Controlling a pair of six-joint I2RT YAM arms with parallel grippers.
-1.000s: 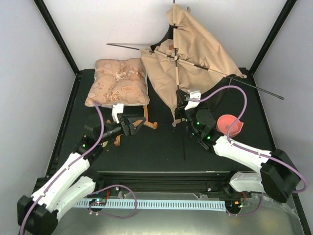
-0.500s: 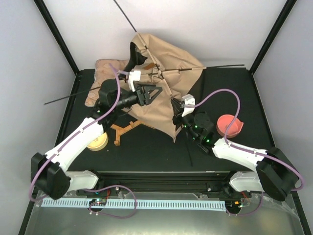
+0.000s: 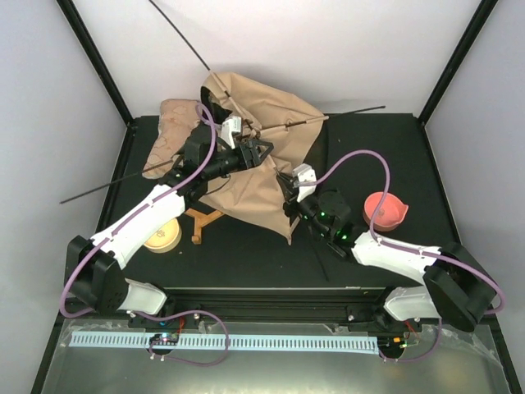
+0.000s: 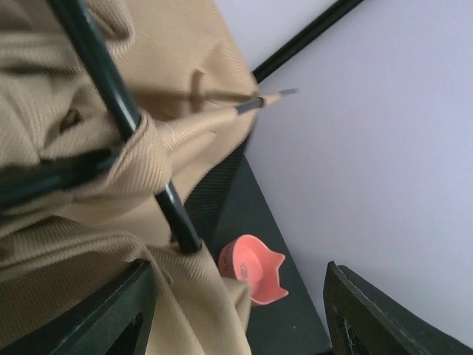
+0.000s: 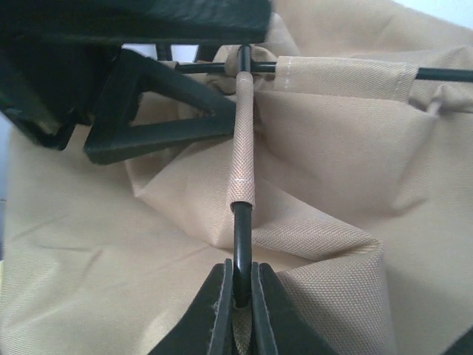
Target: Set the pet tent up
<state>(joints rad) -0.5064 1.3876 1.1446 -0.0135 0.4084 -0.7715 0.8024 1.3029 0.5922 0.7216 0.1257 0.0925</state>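
Note:
The pet tent (image 3: 254, 176) is a slack heap of tan canvas at the back middle, with thin black poles (image 3: 176, 34) sticking out up, left and right. My right gripper (image 3: 289, 199) is at its front edge, shut on a black pole (image 5: 242, 237) where it leaves a fabric sleeve (image 5: 244, 140). My left gripper (image 3: 256, 150) is high on the tent, open, its fingers (image 5: 170, 126) straddling the spot where the poles cross. From the left wrist, canvas (image 4: 89, 281) and a pole (image 4: 177, 218) lie against the left finger while the other finger (image 4: 384, 318) stands well apart.
A beige floral cushion (image 3: 174, 125) lies half under the tent at the back left. A pink bowl (image 3: 384, 210) sits at the right, a yellow round tub (image 3: 161, 236) and a brown wooden piece (image 3: 205, 220) at the front left. Black frame posts (image 3: 94, 57) flank the mat.
My left arm swung from the wooden piece up to the tent's top and its jaws narrowed. The tent tipped leftward over the cushion. The right gripper kept its hold and shifted slightly left.

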